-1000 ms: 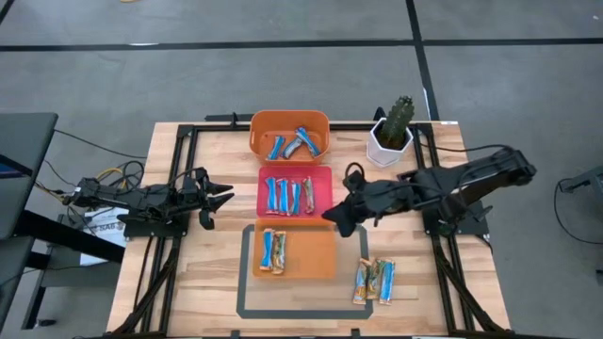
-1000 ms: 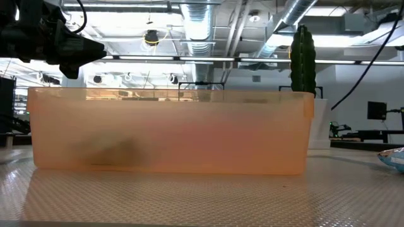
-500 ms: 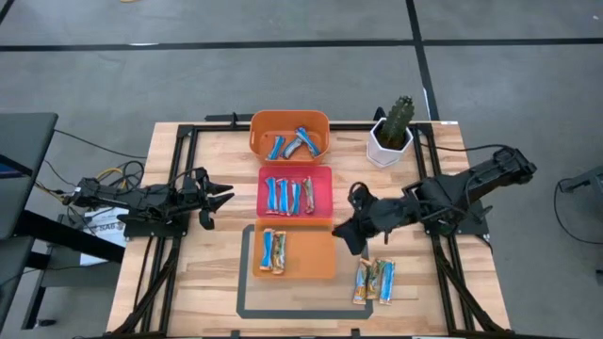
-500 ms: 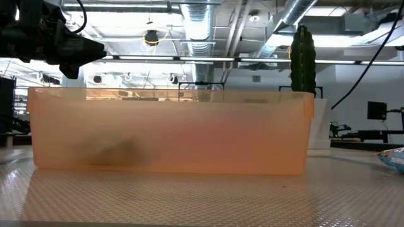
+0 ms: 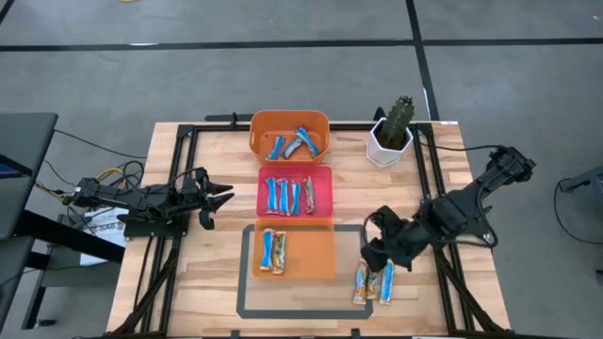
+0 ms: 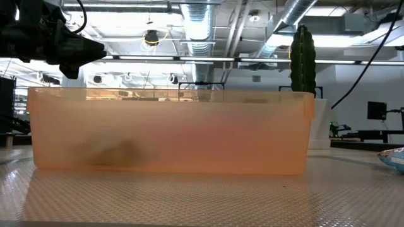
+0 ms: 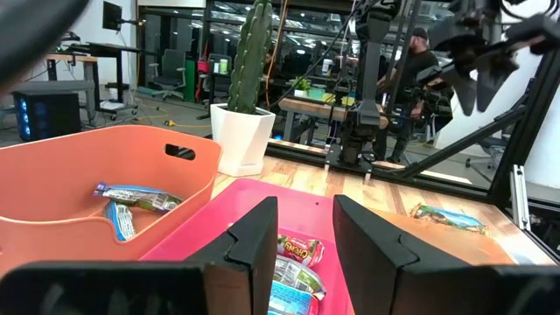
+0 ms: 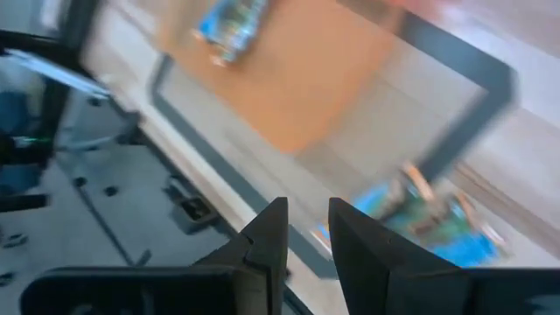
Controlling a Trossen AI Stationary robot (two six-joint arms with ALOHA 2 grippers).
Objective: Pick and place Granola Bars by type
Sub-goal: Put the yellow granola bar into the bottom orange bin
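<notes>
Dark against the pale wood, the right gripper (image 5: 369,254) has swung from beside the pink-red tray (image 5: 296,193) to just above three loose Granola Bars (image 5: 374,281) near the table's front right. Its fingers (image 8: 268,234) stand slightly parted, grasping nothing. Those bars lie side by side, long axes running roughly front to back. The left gripper (image 5: 224,196) has not moved at the table's left, its fingers (image 7: 254,241) narrowly parted and empty
</notes>
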